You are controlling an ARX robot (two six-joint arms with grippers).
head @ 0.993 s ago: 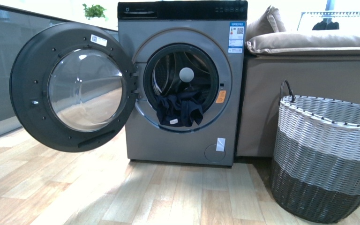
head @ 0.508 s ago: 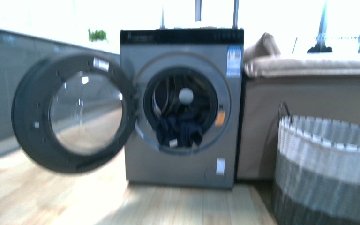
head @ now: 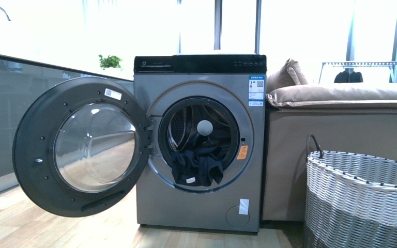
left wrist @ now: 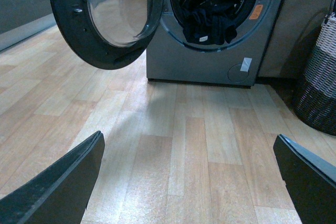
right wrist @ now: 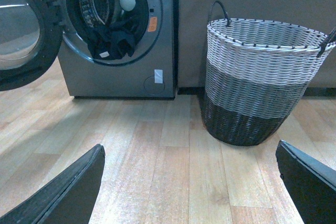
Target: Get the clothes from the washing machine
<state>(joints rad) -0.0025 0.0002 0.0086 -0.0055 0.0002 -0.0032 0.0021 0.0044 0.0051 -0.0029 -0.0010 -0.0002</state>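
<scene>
The grey washing machine (head: 155, 201) stands ahead with its round door (head: 80, 147) swung open to the left. Dark navy clothes (head: 197, 165) with a small white label hang over the lower lip of the drum's mouth. They also show in the left wrist view (left wrist: 210, 23) and the right wrist view (right wrist: 111, 41). My left gripper (left wrist: 191, 182) is open and empty above the wood floor, well short of the machine. My right gripper (right wrist: 191, 182) is open and empty too, over the floor. Neither arm shows in the front view.
A grey-and-white woven basket (head: 362, 206) stands to the right of the machine, also in the right wrist view (right wrist: 262, 77). A beige sofa (head: 341, 129) is behind it. A white ball (head: 204, 127) sits inside the drum. Wood floor (left wrist: 184, 129) lies between me and the machine.
The front view has tilted upward: the machine, door and basket now sit lower in the picture, and the windows above show. The clothes have not moved.
</scene>
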